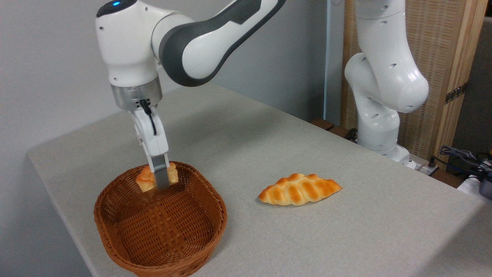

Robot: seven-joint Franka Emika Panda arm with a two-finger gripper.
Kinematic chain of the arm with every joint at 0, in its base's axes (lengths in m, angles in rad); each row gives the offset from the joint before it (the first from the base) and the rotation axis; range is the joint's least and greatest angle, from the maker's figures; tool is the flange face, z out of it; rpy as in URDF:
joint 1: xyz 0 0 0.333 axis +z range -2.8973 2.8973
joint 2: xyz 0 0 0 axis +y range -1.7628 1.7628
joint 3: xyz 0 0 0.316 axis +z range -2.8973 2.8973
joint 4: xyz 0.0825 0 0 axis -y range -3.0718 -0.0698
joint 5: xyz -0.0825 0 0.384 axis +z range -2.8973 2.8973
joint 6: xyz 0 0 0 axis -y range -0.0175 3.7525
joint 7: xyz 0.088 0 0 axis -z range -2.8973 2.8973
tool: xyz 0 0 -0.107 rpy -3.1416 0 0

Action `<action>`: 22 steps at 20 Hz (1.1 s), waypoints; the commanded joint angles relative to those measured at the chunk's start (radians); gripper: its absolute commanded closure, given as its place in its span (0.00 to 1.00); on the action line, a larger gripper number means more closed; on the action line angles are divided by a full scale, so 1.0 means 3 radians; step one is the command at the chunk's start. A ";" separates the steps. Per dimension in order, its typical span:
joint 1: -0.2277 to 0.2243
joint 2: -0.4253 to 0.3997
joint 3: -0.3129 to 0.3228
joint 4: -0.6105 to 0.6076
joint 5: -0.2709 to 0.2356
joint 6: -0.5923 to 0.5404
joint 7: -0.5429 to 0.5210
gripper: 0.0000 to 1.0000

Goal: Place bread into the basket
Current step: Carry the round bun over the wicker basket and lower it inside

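A small orange-brown bread [146, 177] bun sits in the lower left of the frame, over the far inner edge of the basket [115, 227], just above its woven floor. The jaws [161, 181] are opening to let go of it: one grey finger crosses the front of the bun, and the other is hidden behind it. The oval brown wicker basket stands on a pale grey surface [346, 231] near its front left corner, with nothing else inside it. The white arm [184, 42] reaches in from the upper middle of the frame and points straight down at the basket. To the right, near the centre of the frame and well apart from the basket, a longer golden braided loaf [300, 189] lies flat on the surface. The arm's white base [380, 96] stands at the upper right, beyond the far edge.
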 commanded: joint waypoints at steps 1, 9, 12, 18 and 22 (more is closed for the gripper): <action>-0.0003 0.0024 0.0019 0.0099 0.0000 -0.0011 0.0055 0.00; -0.0003 0.0029 0.0019 0.0099 0.0005 0.0030 0.0050 0.00; -0.0003 0.0019 0.0019 0.0105 0.0005 0.0030 0.0045 0.00; 0.0037 -0.0139 0.0065 0.0207 -0.0046 -0.0021 0.0004 0.00; 0.0159 -0.0461 0.0126 0.0212 0.0000 -0.0480 -0.0185 0.00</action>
